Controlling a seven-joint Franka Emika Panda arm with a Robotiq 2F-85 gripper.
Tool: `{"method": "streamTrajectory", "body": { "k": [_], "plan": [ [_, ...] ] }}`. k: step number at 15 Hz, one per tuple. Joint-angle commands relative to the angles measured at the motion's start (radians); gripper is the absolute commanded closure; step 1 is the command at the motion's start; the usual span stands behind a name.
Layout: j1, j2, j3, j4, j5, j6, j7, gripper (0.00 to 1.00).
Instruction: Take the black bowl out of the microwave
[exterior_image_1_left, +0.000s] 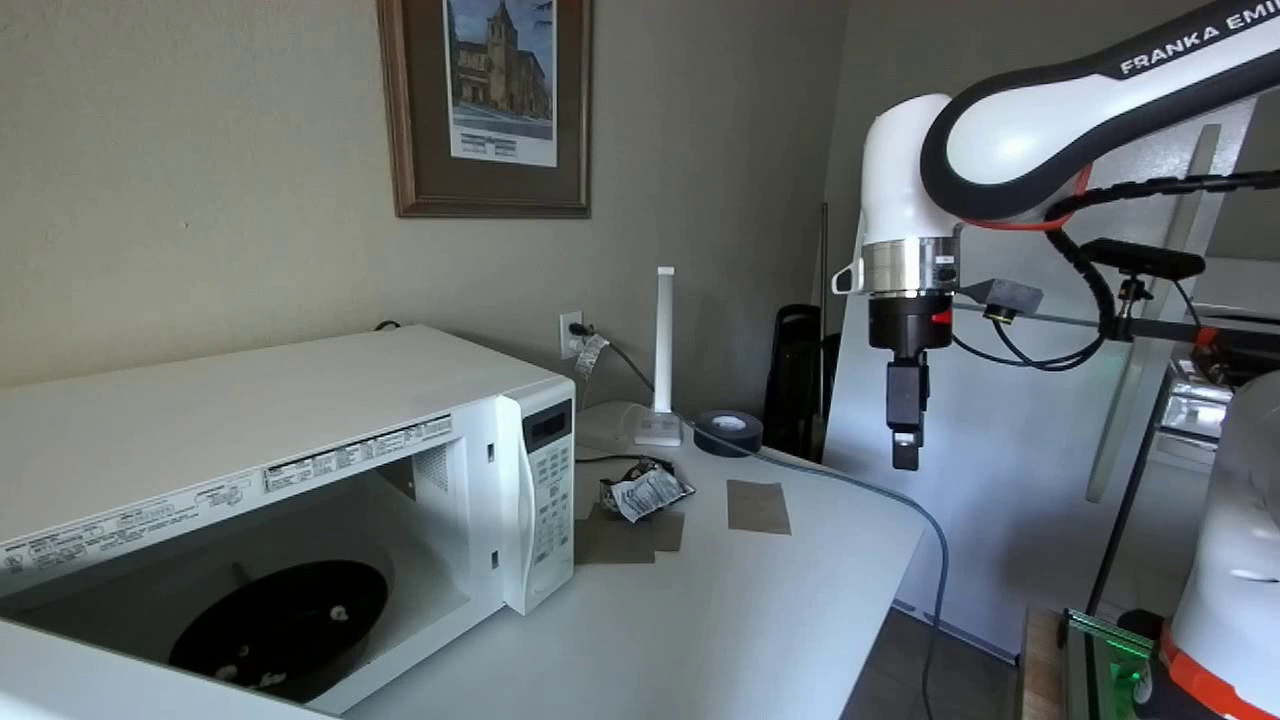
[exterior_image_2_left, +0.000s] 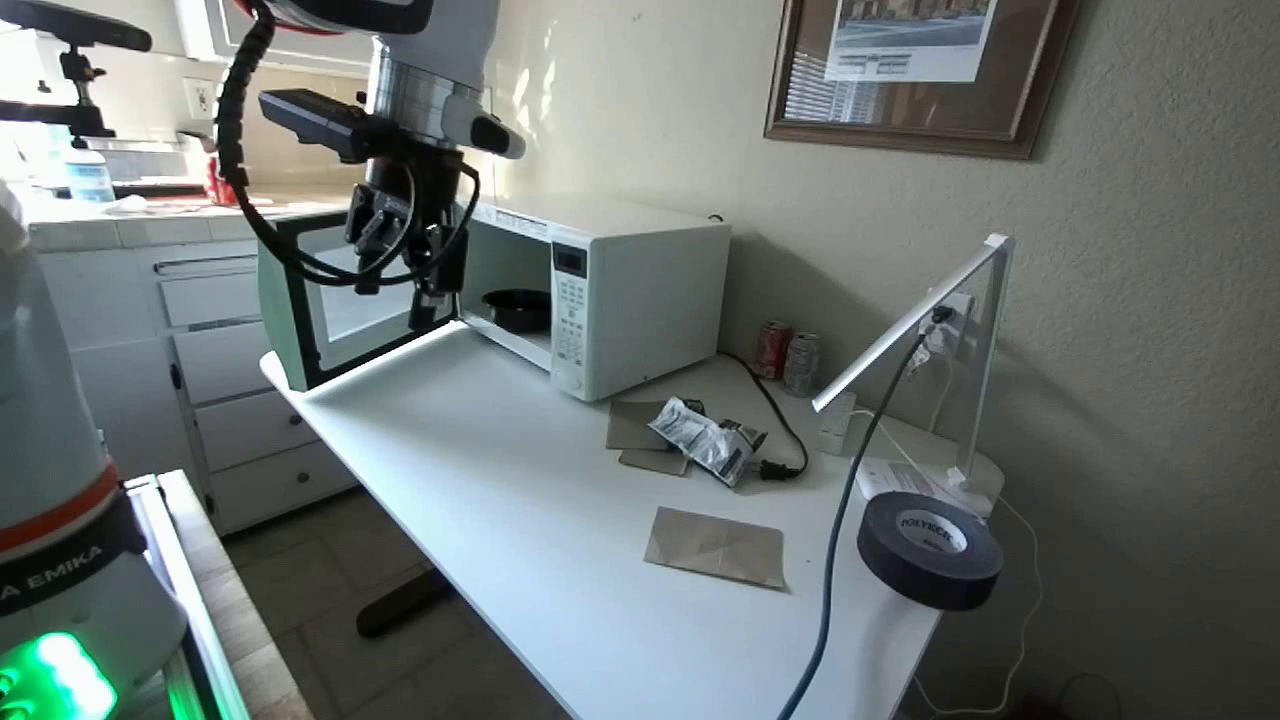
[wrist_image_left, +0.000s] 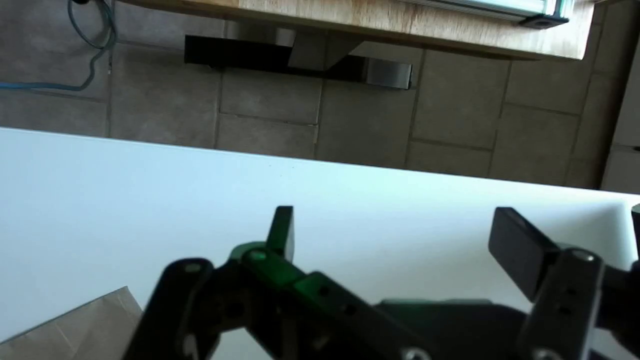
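Here the gripper (wrist_image_left: 392, 220) is hanging over the white table (exterior_image_2_left: 600, 560), fingers (wrist_image_left: 522, 250) pointing down, and in the wrist view its jaws are standing wide apart and released, well away from the bowl (exterior_image_1_left: 275, 625). That bowl is sitting mouth up inside the microwave (exterior_image_1_left: 250, 410), a few pale bits (exterior_image_1_left: 338, 612) lying in it, and the door (exterior_image_2_left: 285, 320) is standing wide open! Across the table, a crumpled packet (exterior_image_2_left: 705, 440) is lying partly over brown sheets (exterior_image_2_left: 633, 425), the tape (exterior_image_1_left: 728, 437) is resting just beside a white stand (exterior_image_1_left: 664, 340), and in an exterior view two cans (exterior_image_2_left: 773, 350) are standing near the wall (exterior_image_2_left: 620, 100).
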Motion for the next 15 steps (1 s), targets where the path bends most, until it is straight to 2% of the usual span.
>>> {"method": "streamTrajectory", "body": {
  "k": [1,7,11,15],
  "plan": [
    [0.015,0.028,0.019,0.003,0.011,0.013,0.016,0.0],
    [0.132,0.137,0.107,0.028,0.181,0.095,0.068,0.0],
    [0.175,0.233,0.193,0.043,0.254,0.321,0.171,0.0],
    [0.18,0.332,0.271,0.086,0.238,0.495,0.32,0.0]
  ]
}}
